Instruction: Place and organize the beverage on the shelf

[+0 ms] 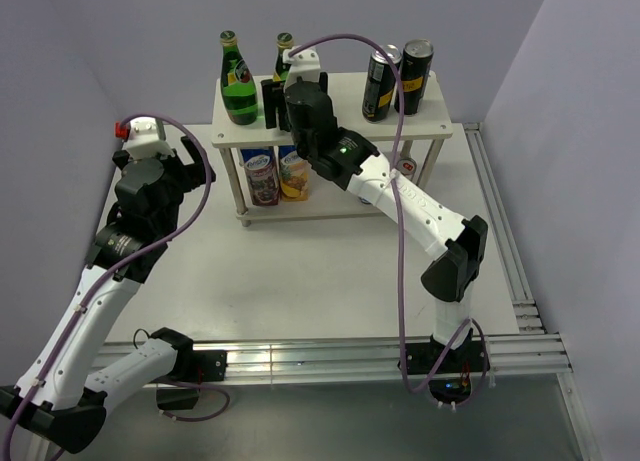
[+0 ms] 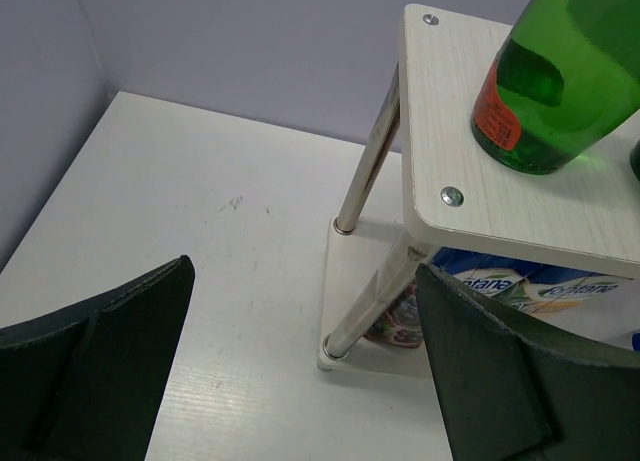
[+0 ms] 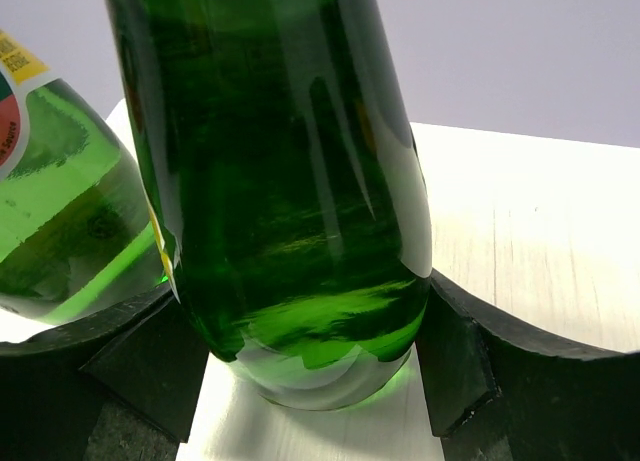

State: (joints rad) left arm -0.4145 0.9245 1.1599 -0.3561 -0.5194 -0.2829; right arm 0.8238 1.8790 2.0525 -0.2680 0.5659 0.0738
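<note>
Right gripper (image 3: 310,371): jaws part-closed around the second green bottle (image 3: 280,181), upper centre of the overhead view, on the top board of the shelf (image 1: 330,129), just beside its twin (image 1: 238,86). Left gripper (image 2: 305,271): spread wide, empty. Advised handling: seat base flat, release gently, avoid nudging twin.

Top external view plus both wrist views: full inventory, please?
shelf: 1, pale cream, two boards, back of table
green glass bottles: 2, yellow labels, top board, left
black cans: 2, top board, right
juice cartons: 2, blue-topped, lower board, left
table: 1, white
left gripper: open, empty, left of shelf
right gripper: closed on one green glass bottle standing on top board
</note>
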